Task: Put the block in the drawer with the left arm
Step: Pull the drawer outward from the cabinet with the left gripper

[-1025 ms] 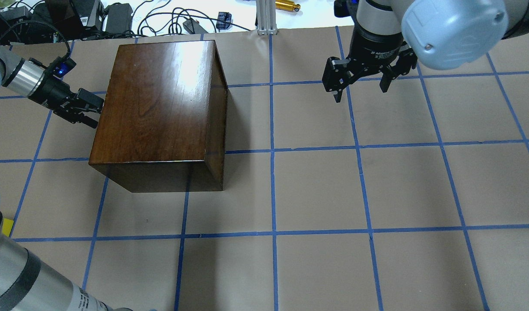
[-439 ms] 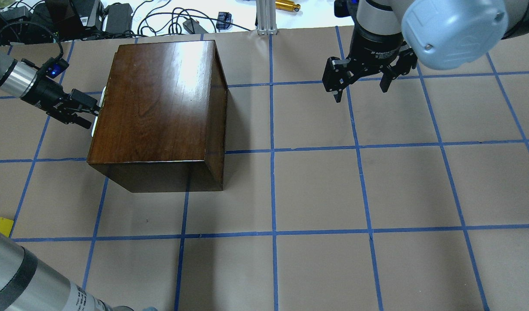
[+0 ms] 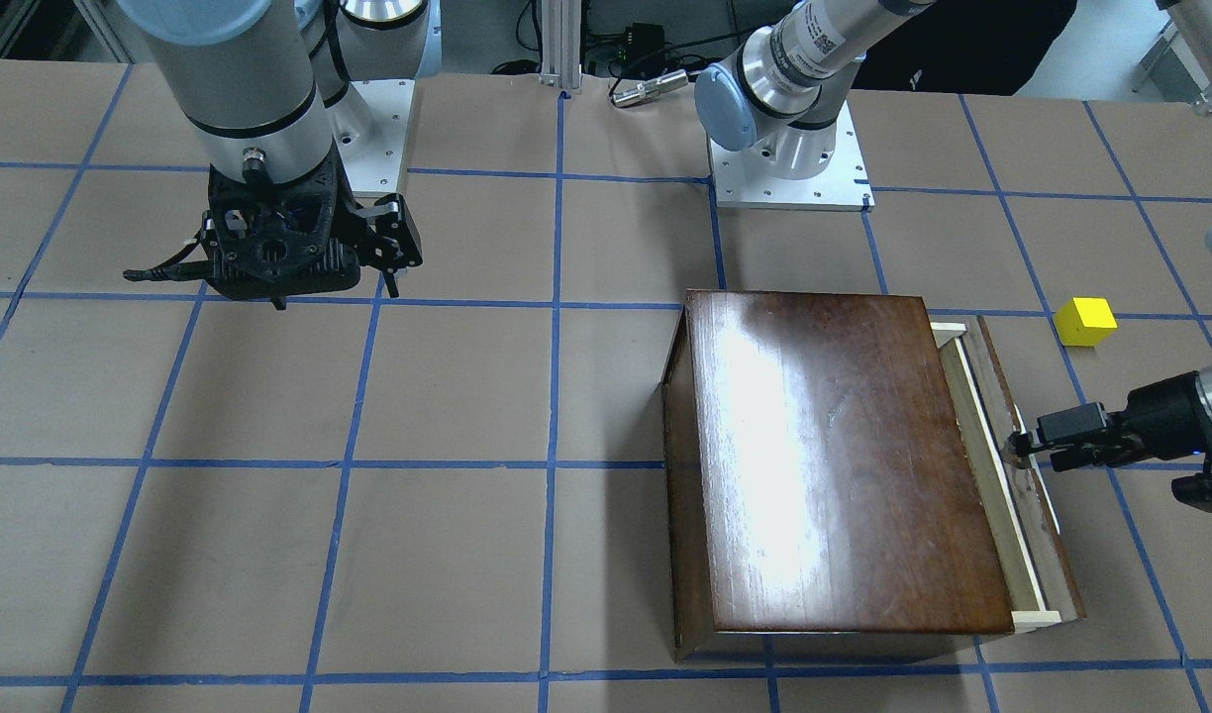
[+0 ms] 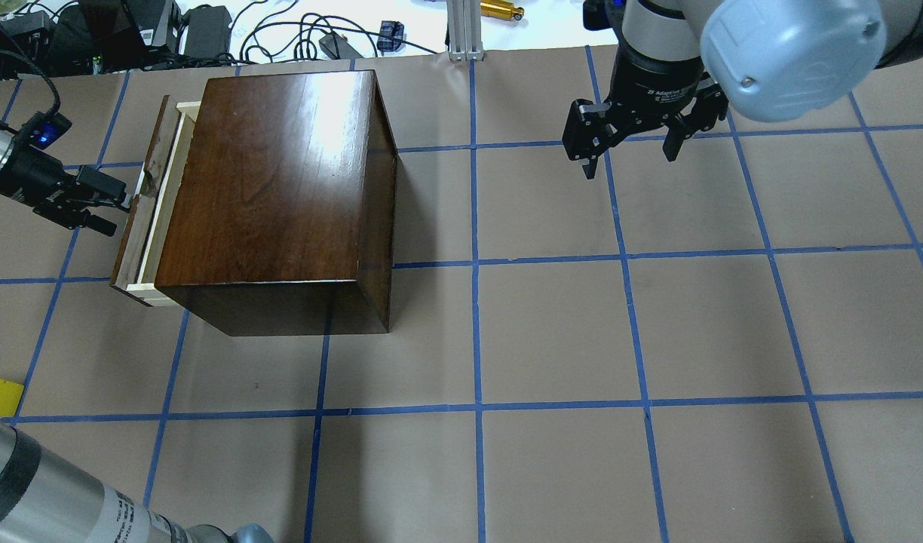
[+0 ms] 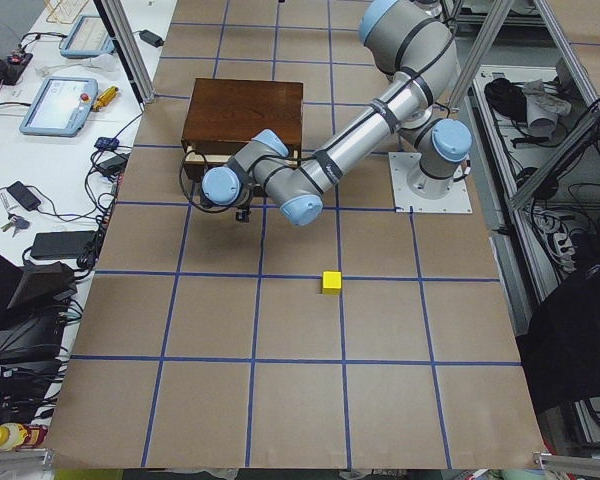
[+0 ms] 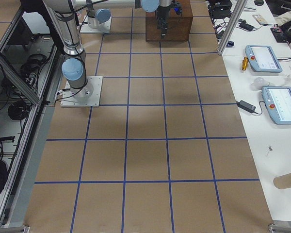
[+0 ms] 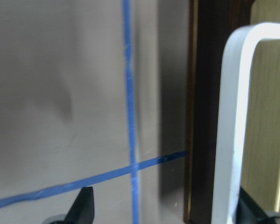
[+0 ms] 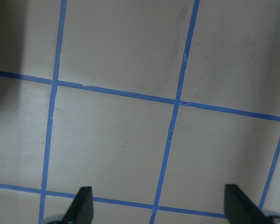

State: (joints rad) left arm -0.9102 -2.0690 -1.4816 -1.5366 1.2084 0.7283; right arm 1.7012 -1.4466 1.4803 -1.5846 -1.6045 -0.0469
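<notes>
While the drawer (image 4: 139, 226) stands a little way out of the box (image 4: 273, 181), the left gripper (image 4: 118, 213) sits at its front panel, fingers spread, with the white handle (image 7: 233, 116) between them, close to one finger. The block (image 3: 1085, 321) lies on the table (image 4: 582, 332), outside the drawer and apart from it, nearer the robot. The right gripper (image 4: 629, 160) hangs spread wide above the table, well apart from the box.
</notes>
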